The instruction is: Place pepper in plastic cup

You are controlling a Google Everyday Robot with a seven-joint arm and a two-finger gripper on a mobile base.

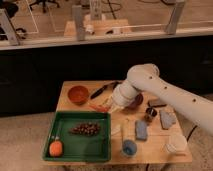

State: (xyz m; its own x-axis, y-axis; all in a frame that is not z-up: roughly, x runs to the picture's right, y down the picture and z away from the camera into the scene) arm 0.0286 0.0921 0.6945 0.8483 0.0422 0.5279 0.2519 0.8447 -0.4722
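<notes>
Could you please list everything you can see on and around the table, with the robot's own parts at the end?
table: 1, light wood, centre of view
tray: 1, green, front left of table
grape cluster: 1, dark, middle of tray
round fruit: 1, orange, front left corner of tray
bowl: 1, orange-red, back left of table
pepper: 1, red-orange, just behind the tray, by the end effector
dark utensil: 1, black, back of table
plastic cup: 1, blue, front edge
white tub: 1, front right
blue-grey packet: 1, right of tray
arm: 1, white, reaching from the right
end effector: 1, at the pepper's right end
</notes>
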